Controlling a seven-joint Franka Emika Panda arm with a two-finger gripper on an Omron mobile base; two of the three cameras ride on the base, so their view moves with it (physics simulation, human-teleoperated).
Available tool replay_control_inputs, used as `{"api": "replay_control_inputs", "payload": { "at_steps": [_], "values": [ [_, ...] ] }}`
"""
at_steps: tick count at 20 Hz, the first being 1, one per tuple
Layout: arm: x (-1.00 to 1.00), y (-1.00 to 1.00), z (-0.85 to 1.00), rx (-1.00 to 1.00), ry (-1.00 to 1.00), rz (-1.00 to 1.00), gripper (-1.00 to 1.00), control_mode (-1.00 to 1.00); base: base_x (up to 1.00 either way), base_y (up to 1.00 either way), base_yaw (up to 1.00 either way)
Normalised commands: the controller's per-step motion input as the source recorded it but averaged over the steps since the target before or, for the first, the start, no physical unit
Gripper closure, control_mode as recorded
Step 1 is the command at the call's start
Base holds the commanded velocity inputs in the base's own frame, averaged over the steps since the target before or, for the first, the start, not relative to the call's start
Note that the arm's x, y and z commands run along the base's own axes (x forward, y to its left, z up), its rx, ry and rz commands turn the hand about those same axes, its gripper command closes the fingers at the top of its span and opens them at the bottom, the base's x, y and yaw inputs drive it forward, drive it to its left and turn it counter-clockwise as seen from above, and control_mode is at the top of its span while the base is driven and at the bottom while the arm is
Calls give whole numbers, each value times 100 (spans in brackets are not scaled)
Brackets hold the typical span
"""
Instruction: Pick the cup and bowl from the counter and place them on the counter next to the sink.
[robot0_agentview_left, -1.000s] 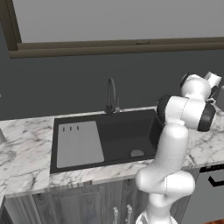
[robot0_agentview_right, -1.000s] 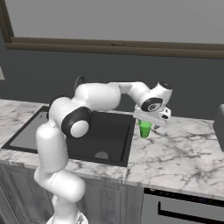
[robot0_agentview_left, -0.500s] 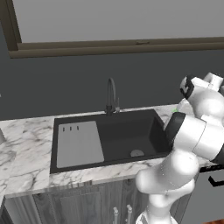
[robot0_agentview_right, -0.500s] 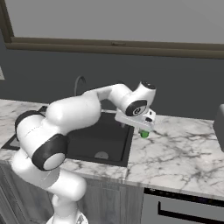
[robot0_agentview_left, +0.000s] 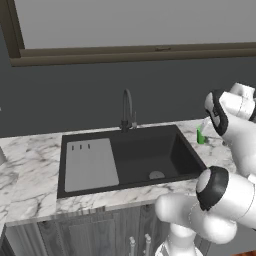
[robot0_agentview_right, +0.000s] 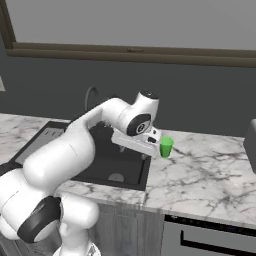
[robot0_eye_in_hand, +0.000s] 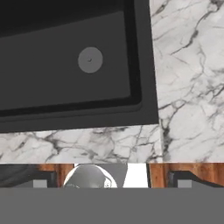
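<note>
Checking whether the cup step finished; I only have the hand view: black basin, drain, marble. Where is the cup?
Observer: The green cup stands upright on the marble counter, just right of the sink.
Operator: Is the gripper on it?
Observer: No. In the right base view the hand hangs over the sink's right rim, close beside the cup and not around it. The gripper is open and holds nothing.
Operator: What lies on the sink's far side?
Observer: A flat grey drainboard at its left end, with the dark curved faucet behind the basin.
</note>
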Motion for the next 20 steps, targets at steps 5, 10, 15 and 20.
{"api": "replay_control_inputs", "payload": {
  "at_steps": [5, 10, 15, 20],
  "values": [
    [-65, 55, -1, 0, -3, 0, -100, -100, 0, 0, 0],
    [-43, 69, 0, 0, -2, 0, -100, -100, 0, 0, 0],
    [-30, 65, 5, -2, 0, 0, -100, -100, 0, 0, 0],
    [-49, 52, 0, -2, 0, 0, -100, -100, 0, 0, 0]
  ]
}}
